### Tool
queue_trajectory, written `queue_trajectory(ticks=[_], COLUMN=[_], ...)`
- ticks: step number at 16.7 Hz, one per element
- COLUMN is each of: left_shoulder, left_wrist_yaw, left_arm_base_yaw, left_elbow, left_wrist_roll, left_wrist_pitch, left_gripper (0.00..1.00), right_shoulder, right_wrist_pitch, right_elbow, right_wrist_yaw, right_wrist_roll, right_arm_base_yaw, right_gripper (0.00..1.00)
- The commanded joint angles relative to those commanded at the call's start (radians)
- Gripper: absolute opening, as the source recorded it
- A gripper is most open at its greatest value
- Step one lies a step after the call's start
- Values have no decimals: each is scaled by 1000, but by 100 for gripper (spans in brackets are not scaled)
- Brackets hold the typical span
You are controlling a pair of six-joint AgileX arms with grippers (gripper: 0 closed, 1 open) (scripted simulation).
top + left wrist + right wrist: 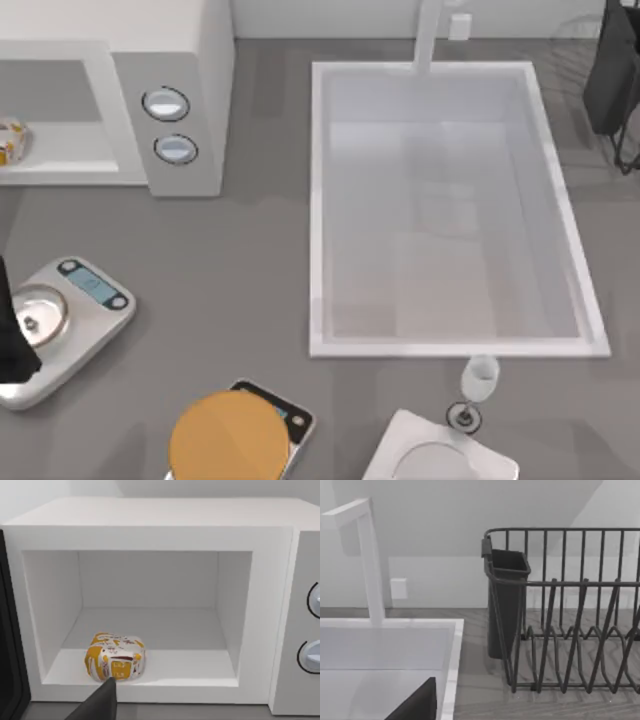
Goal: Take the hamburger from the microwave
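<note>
Before hamburger [115, 657], jaws unseen.

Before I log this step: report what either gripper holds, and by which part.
Nothing is held. The small wrapped yellow-and-white hamburger sits free on the floor of the white boxy microwave; the left gripper's dark finger is just in front of it, not gripping.

The hamburger [9, 140] is cut by the top view's left edge. The microwave [190, 80] runs off the same edge. The hamburger's print is too blurred to read.
</note>
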Motion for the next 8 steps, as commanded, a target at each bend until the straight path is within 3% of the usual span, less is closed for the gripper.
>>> queue_trajectory(ticks=[8], left_shoulder=[29], left_wrist_yaw=[3], left_arm_base_yaw=[1], left_elbow=[11], left_wrist_roll=[1], left_wrist_pitch=[14], left_gripper=[100], right_shoulder=[0], right_wrist_pitch=[0], right_elbow=[0], right_wrist_yaw=[0], right_wrist_roll=[0], right_arm_base_yaw=[0], right_gripper=[100])
